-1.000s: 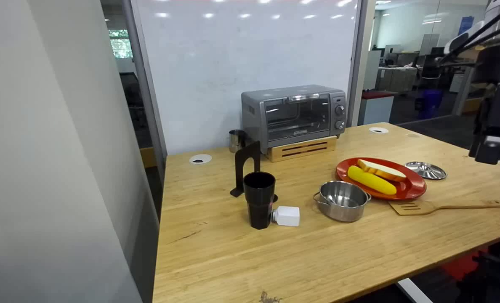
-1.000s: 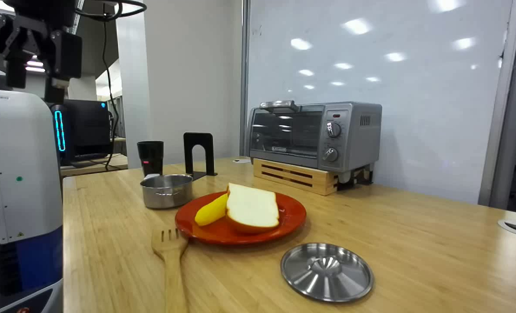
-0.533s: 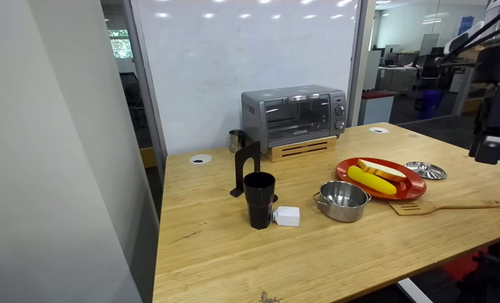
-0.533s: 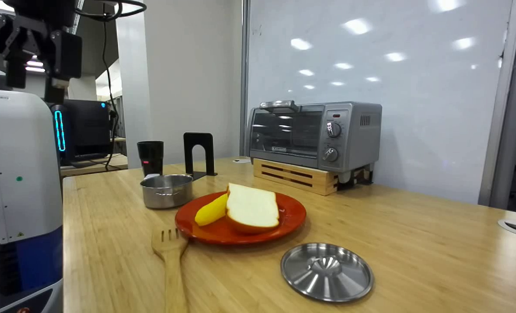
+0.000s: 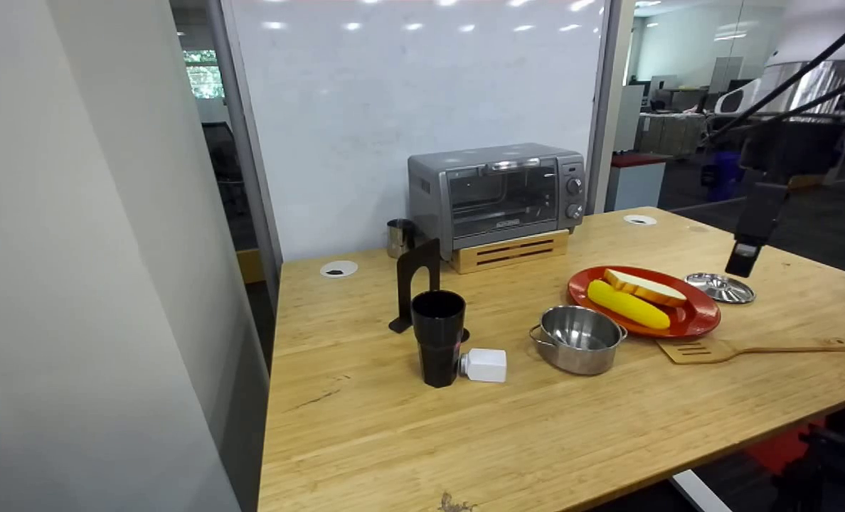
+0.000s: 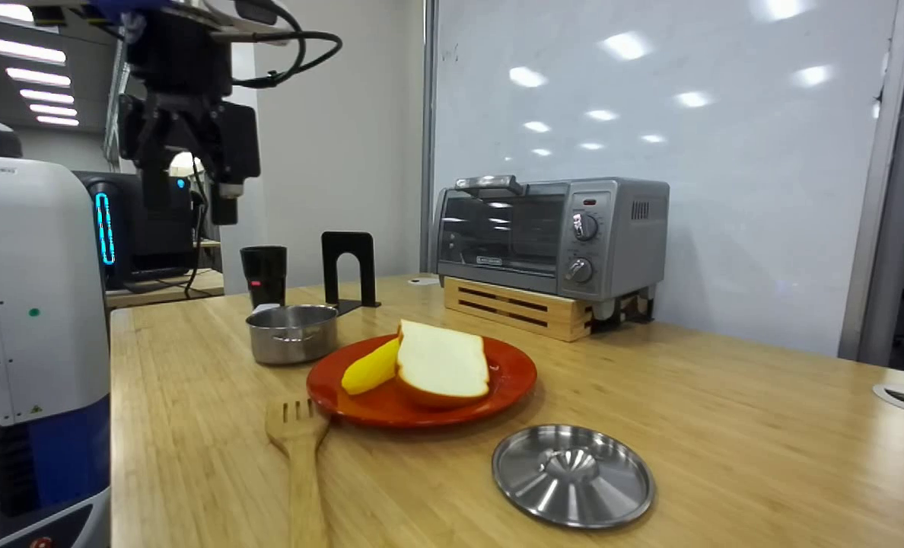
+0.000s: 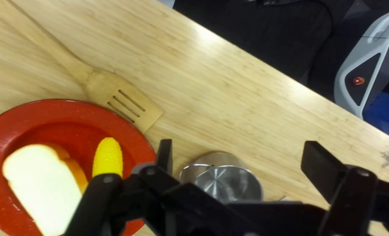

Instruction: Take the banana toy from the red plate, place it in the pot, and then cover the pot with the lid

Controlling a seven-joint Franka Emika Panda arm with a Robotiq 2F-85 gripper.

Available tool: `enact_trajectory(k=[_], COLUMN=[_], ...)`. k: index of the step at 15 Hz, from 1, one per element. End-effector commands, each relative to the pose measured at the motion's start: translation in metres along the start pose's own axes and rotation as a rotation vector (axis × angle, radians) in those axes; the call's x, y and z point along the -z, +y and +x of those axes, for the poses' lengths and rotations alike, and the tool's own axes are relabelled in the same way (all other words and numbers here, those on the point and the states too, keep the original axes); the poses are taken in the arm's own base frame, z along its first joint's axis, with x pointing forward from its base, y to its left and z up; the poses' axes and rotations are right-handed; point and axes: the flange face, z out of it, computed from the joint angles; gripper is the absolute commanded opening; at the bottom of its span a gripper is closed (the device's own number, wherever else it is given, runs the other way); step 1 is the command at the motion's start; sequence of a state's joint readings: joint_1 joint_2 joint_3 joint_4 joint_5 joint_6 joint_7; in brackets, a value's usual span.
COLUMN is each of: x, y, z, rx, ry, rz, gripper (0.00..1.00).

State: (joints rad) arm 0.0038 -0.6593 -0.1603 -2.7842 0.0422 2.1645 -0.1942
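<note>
Wrist view: gripper [image 7: 237, 153] has fingers spread wide, no object between the tips; steel pot [image 7: 225, 180] shows below the gap. Banana toy [image 7: 108, 157] sits on the red plate [image 7: 63, 109], picture-left of both fingertips, outside the gap, one end hidden by the gripper; pebbled skin reads rather corn-like. Long axis runs roughly across the line joining the fingertips, so I judge a sideways shift, then a descent, should allow a pinch across its width with little turning. Bread slice [image 7: 44, 186] lies close alongside and could foul a finger. In an exterior view: gripper [image 6: 190, 204] hangs well above the table [image 6: 726, 426]; toy lies lower and picture-right. Lid [image 6: 574, 472] rests knob-up on the table, apart from the plate. Toaster oven [image 6: 551, 236] label [image 6: 488, 261] too small to read; red mark [image 6: 256, 284] on black tumbler [image 6: 264, 262] illegible. In an exterior view: toy [image 5: 629, 304] shows full length beside the slice, pot near the plate with nothing visible inside, so no task step looks done. White bottle [image 5: 485, 365] bears no visible writing.
</note>
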Motion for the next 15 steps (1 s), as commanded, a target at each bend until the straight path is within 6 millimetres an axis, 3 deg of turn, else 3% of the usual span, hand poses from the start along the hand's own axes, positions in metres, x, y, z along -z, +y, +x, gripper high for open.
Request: enact_trajectory(k=[1, 9, 10, 11, 15], x=[-0.031, -0.08, -0.083, -0.074, -0.082], y=[0.039, 0.084, 0.085, 0.076, 0.082], z=[0.024, 0.071, 0.073, 0.059, 0.07], rx=[0.002, -0.015, -0.027, -0.016, -0.026], ry=[-0.008, 0.064, 0.06, 0.067, 0.055], rz=[-0.076, -0.244, -0.247, -0.221, -0.229], gripper=[1.0, 1.0, 1.0, 1.0, 1.0])
